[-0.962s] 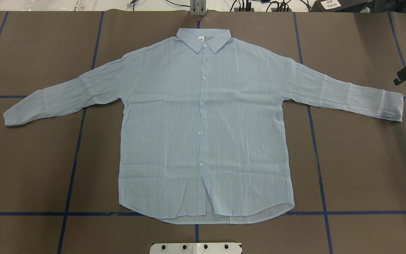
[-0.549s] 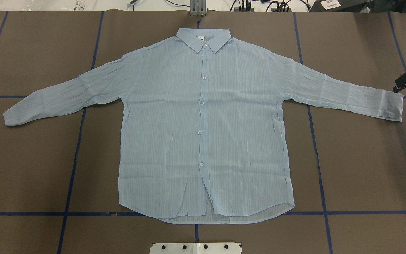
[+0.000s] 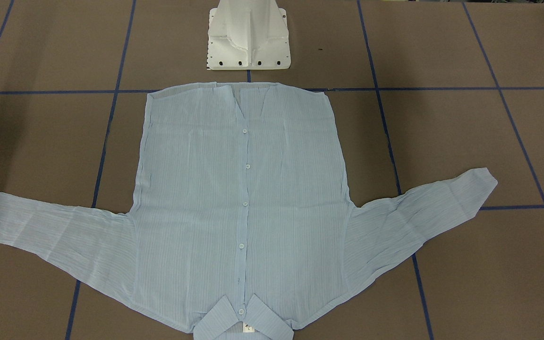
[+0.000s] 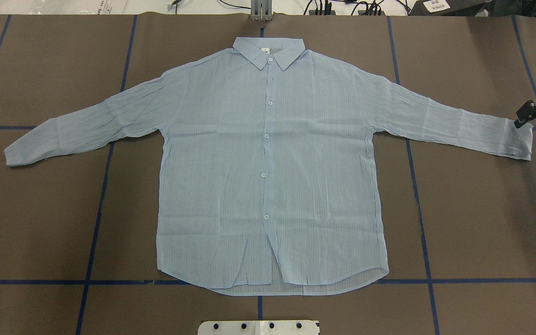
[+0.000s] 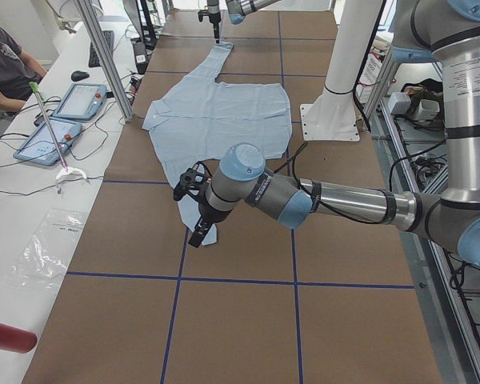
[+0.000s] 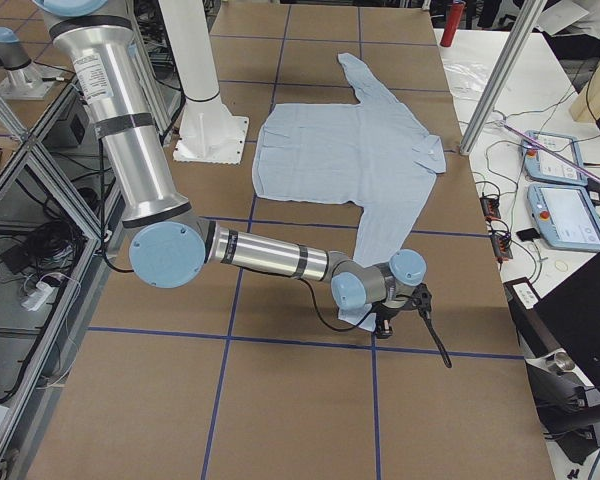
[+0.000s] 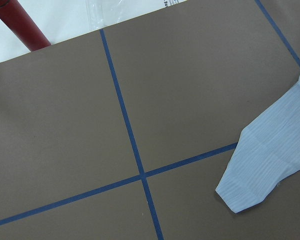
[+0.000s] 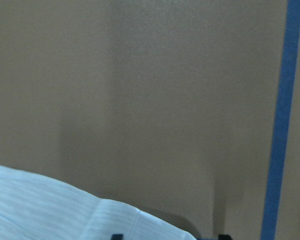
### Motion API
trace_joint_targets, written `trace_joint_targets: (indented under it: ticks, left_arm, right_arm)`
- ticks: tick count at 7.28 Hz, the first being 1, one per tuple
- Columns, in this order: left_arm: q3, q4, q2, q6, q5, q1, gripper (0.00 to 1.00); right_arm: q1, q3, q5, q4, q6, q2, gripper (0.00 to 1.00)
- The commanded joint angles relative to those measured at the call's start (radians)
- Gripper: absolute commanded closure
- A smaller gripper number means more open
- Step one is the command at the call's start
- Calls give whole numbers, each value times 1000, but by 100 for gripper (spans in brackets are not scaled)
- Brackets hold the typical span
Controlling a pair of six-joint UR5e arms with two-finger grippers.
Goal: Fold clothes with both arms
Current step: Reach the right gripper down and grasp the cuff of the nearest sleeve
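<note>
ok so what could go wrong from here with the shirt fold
The right gripper is open at the very edge of one cuff; with so little of the thin shirt between its tips, it may slip or catch one layer only. The left gripper hangs open high above the table; uneven pulls could skew the flat body. The front gapes below the last button, so it could flop open when lifted.
</note>
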Motion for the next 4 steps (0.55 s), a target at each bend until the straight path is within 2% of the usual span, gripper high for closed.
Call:
trace_joint_targets:
  ticks: [1, 2, 3, 4]
  left_arm:
    - [2, 0, -2, 0, 0, 0, 0]
    - [2, 0, -3, -1, 0, 0, 0]
    - [-1, 0, -3, -1, 0, 0, 0]
    - [0, 0, -3, 0, 0, 0, 0]
  right_arm:
    - [-6, -5, -1, -1, -1, 2, 39]
    - [-6, -7, -1, 1, -1, 0, 58]
    - [-6, -5, 1, 1, -1, 0, 91]
    - [-6, -5, 2, 1, -1, 0, 100]
